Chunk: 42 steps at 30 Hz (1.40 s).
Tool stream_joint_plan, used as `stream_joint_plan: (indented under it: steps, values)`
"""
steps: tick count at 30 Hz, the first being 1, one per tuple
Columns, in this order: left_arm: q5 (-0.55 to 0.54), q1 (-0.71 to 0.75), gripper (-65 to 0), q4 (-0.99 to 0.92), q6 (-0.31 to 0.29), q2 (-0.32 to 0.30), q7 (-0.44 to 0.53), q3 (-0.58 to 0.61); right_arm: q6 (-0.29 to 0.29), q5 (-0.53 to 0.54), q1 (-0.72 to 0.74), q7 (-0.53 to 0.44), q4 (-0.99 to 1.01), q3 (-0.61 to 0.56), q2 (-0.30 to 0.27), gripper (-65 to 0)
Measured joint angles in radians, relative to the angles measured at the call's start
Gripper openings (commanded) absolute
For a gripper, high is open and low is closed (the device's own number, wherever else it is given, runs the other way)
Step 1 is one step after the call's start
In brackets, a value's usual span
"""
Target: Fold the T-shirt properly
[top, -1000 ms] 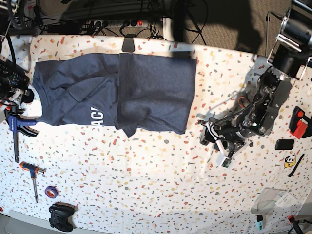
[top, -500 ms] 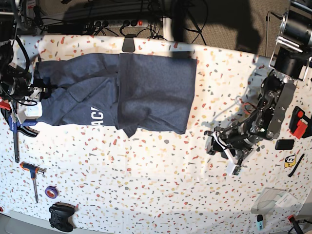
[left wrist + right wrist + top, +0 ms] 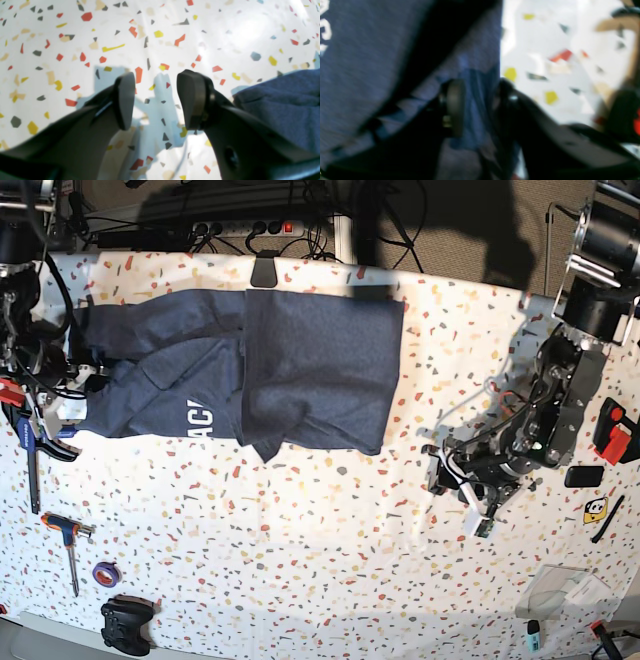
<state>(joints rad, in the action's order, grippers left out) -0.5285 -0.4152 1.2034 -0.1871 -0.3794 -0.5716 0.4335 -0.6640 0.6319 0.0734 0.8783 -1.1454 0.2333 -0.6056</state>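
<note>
The dark navy-grey T-shirt [image 3: 300, 365] lies partly folded at the table's back left, with white lettering [image 3: 198, 420] showing on its lower left. My right gripper [image 3: 85, 375] is at the shirt's left edge. In the blurred right wrist view its fingers [image 3: 455, 107] stand apart with the shirt's blue cloth [image 3: 357, 62] between them [image 3: 477, 105]. My left gripper [image 3: 437, 465] is open and empty over bare table, to the right of the shirt. In the left wrist view it [image 3: 155, 100] holds nothing, and a shirt corner [image 3: 287, 105] lies to its right.
A blue clamp [image 3: 35, 445], a screwdriver [image 3: 68, 535], a purple tape roll [image 3: 105, 573] and a game controller [image 3: 125, 625] lie along the left front. A black clip [image 3: 262, 272] sits at the back edge. A red and black item [image 3: 612, 430] lies at the right.
My right arm has come in from the left edge to the shirt's left side. My left gripper has drifted a little to the right, away from the shirt.
</note>
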Motion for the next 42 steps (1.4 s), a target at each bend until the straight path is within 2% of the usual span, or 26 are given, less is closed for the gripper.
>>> stream_joint_plan:
  steps: [5,8,12,15,18,22,25,34,42]
  values:
    - [0.002,0.0,-35.1,0.0,0.0,-0.015,-0.004,0.0,0.0,0.007,0.001,-0.002,0.0,0.0,0.013,-65.0]
    - [0.004,0.003,-35.1,0.0,0.0,-0.022,-0.003,0.0,-0.006,0.006,0.001,0.002,-0.008,0.0,0.013,-65.0]
    - [0.009,0.03,-35.1,0.0,0.0,-0.035,0.005,0.0,-0.021,0.024,-0.015,0.092,-0.103,-0.005,0.029,-65.0]
    - [0.014,0.065,-35.1,0.0,-0.001,-0.053,0.008,0.0,-0.023,0.088,-0.025,0.175,-0.228,-0.005,0.035,-65.0]
    - [0.013,0.104,-35.1,0.0,0.002,-0.068,0.022,-0.001,-0.024,0.159,-0.019,0.201,-0.381,-0.003,0.052,-65.0]
    - [0.009,0.158,-35.1,0.003,-0.009,-0.073,0.051,-0.002,-0.027,0.179,-0.032,0.243,-0.558,-0.003,0.161,-65.0]
    - [0.012,0.201,-35.1,0.012,-0.049,-0.074,0.097,-0.009,-0.027,0.181,-0.025,0.23,-0.639,-0.015,0.238,-65.0]
    - [0.013,0.272,-35.1,0.023,-0.051,-0.072,0.172,-0.019,-0.026,0.154,-0.024,0.213,-0.648,-0.209,0.453,-65.0]
    - [0.018,0.288,-35.1,0.026,-0.057,-0.06,0.195,-0.023,-0.026,-0.049,-0.026,0.13,-0.648,-0.373,0.631,-65.0]
